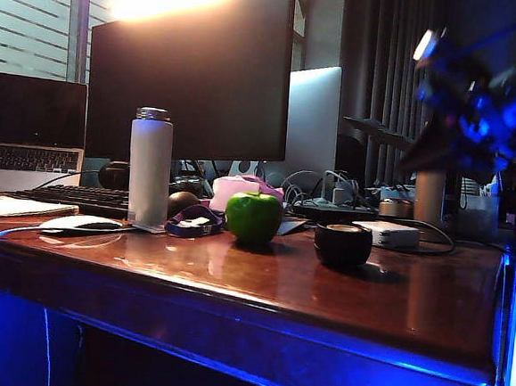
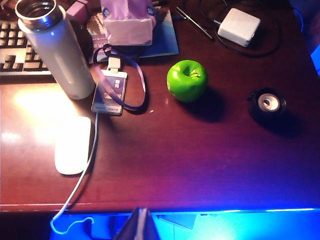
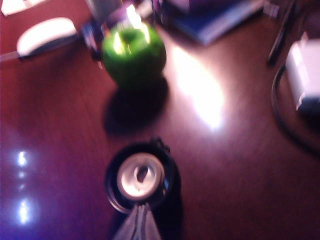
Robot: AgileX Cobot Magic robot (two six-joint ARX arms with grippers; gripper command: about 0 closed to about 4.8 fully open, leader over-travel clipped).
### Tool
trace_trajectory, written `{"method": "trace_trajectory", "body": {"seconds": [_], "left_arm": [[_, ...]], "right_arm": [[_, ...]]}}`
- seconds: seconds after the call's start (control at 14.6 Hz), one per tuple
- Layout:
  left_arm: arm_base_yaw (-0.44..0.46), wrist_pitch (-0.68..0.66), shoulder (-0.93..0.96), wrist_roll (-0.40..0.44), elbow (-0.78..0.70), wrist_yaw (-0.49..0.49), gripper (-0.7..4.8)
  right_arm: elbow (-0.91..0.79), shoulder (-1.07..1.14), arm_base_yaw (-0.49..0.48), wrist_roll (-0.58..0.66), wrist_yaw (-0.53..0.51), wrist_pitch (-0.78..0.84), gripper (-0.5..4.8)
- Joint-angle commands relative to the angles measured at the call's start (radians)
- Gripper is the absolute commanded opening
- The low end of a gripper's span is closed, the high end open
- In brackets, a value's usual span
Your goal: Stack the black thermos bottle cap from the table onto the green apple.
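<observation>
Near edge first: left gripper [image 2: 141, 225] hangs over the table's [image 1: 232, 289] front lip, jaws pressed together, holding nothing, well back from both task items.

Right gripper [image 3: 139, 222] also pinched to a sliver, empty, still moving, well above and to the right of the black thermos bottle cap [image 3: 140, 176]. Cap is dead ahead of its tips at 12 o'clock, open face up, axis vertical.

In the exterior view the cap [image 1: 343, 243] sits at 3 o'clock of the green apple [image 1: 253, 218], near but not touching. Farther off, white thermos body [image 1: 149, 167] at apple's 9.

Judgement: right arm much nearer; jaws must spread before straddling the cap.
</observation>
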Motion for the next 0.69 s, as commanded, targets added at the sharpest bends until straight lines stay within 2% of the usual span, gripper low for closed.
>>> {"method": "trace_trajectory", "body": {"seconds": [0.07,0.21,0.34,0.48,0.69], "left_arm": [[0.000,0.013,-0.004,-0.007,0.006,0.007,-0.04],[0.000,0.022,-0.004,-0.008,0.005,0.040,-0.04],[0.000,0.032,-0.004,-0.008,0.006,0.051,-0.04],[0.000,0.032,-0.004,-0.008,0.005,0.051,-0.04],[0.000,0.032,-0.004,-0.008,0.005,0.051,-0.04]], "right_arm": [[0.005,0.041,0.026,-0.032,-0.007,0.028,4.79],[0.005,0.060,0.071,-0.106,0.016,0.035,4.79],[0.006,0.088,0.126,-0.140,0.101,0.052,4.79],[0.005,0.113,0.169,-0.140,0.304,0.075,4.79],[0.018,0.141,0.197,-0.132,0.352,0.130,4.79]]}}
